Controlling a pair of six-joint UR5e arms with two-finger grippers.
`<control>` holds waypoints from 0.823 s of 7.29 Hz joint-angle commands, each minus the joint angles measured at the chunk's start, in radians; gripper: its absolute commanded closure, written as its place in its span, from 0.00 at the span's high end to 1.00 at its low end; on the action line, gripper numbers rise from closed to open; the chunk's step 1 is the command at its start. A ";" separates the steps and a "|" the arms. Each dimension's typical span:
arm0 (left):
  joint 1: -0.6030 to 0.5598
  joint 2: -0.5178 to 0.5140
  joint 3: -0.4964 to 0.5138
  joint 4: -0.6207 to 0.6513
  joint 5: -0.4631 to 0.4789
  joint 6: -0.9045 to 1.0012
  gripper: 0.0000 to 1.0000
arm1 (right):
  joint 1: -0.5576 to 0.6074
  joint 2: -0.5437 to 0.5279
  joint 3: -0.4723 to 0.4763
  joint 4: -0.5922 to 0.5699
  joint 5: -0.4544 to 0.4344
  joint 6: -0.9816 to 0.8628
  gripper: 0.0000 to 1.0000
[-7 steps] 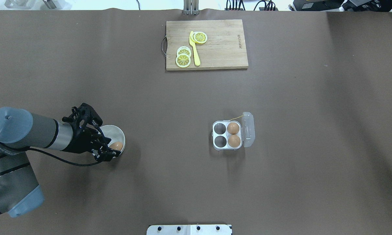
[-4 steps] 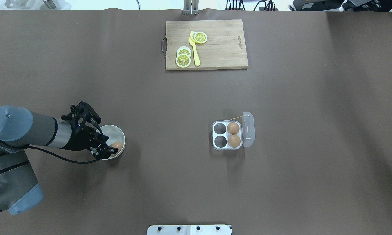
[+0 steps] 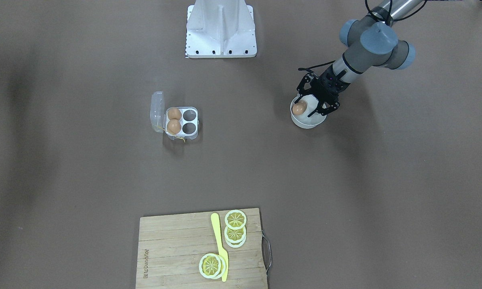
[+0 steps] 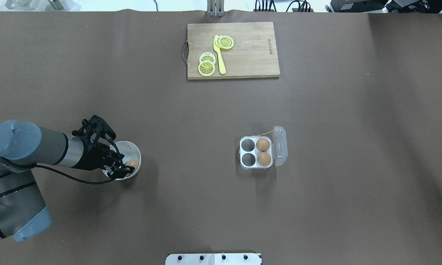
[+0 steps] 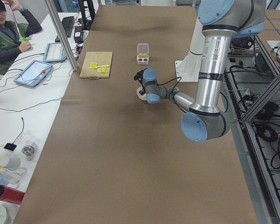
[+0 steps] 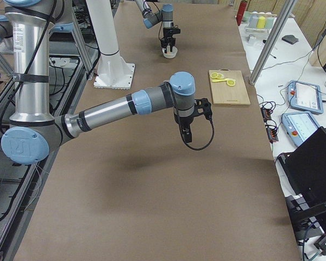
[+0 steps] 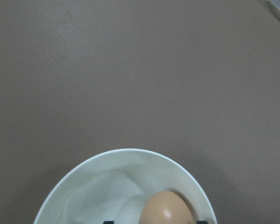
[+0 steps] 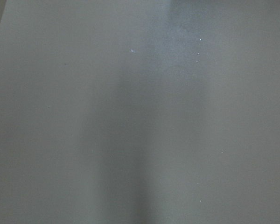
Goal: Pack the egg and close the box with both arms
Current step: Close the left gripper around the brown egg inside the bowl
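The egg [image 4: 132, 164] lies in a round white bowl [image 4: 131, 147] at the table's left, and shows in the front view [image 3: 299, 108] and the left wrist view [image 7: 167, 208]. My left gripper [image 4: 126, 167] reaches down into the bowl, open, with its fingers on either side of the egg. The box [image 4: 241, 151] stands mid-table with its lid [image 4: 280, 146] open. It holds two other brown eggs [image 4: 262, 144] in its right cells, and its two left cells are empty. My right gripper [image 6: 186, 133] hangs over bare table; I cannot tell whether it is open or shut.
A wooden cutting board [image 4: 246, 55] with lemon slices [image 4: 207, 66] and a yellow knife [image 4: 219, 55] lies at the far edge. The white base [image 3: 220, 32] stands at the near edge. Brown table lies between the bowl and the box.
My left gripper has shifted slightly and settled lower into the bowl around the egg. The egg and the box have not moved.
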 commanded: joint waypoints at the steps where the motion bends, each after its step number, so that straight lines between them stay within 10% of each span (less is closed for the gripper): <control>1: 0.002 -0.046 0.039 0.001 0.003 -0.036 0.65 | 0.000 0.000 0.000 0.000 0.000 0.000 1.00; 6: -0.004 -0.044 0.044 -0.002 0.001 -0.030 0.61 | 0.000 0.000 0.000 0.000 0.000 0.001 1.00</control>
